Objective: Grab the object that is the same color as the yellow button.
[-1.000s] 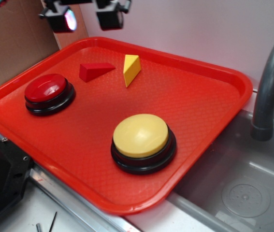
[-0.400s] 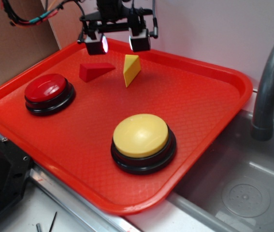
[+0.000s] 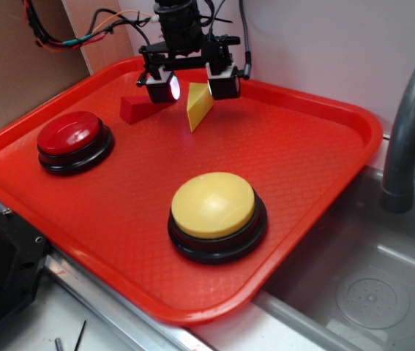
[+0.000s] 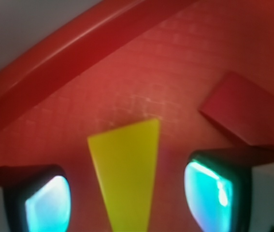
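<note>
A small yellow wedge block stands on the red tray near its far edge. My gripper hangs open just above it, one finger on each side of the wedge's top, not touching it. In the wrist view the wedge lies between the two glowing pads, with gaps on both sides. The large pale-yellow button on its black base sits at the tray's front.
A red wedge block lies just left of the yellow one, close to one finger. A red domed button sits at the tray's left. A grey sink and faucet are to the right.
The gripper has come down and moved right, from above the tray's far rim to straddling the top of the yellow wedge. The blocks and buttons have not moved.
</note>
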### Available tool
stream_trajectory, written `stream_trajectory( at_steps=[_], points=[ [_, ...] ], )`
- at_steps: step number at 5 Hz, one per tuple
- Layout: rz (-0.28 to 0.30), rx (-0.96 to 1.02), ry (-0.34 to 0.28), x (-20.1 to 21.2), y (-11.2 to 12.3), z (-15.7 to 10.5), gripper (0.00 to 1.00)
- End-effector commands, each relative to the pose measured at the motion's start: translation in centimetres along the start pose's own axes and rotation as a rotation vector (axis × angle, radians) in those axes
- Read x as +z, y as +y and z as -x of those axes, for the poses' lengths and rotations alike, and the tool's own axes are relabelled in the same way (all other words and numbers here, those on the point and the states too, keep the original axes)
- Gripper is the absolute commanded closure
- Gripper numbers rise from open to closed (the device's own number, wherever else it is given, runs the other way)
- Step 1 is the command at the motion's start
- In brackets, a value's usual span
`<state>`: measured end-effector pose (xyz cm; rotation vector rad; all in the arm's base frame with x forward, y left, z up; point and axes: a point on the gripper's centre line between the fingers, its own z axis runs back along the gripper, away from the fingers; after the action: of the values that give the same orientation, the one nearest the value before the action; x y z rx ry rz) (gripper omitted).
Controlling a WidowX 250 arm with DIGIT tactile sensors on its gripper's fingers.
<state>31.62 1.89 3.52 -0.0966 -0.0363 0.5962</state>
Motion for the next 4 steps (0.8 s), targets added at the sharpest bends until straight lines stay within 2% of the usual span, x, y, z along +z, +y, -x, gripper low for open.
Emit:
stream_trajectory(
  at_steps=[1, 2, 4],
  points=[
    [0.131, -0.048, 0.054, 1.01, 0.44, -2.00, 0.00],
    [0.140, -0.057, 0.060, 1.18, 0.33, -1.86, 1.00],
    [0.122, -0.035, 0.046, 1.37, 0.27, -1.61, 1.00]
  ],
)
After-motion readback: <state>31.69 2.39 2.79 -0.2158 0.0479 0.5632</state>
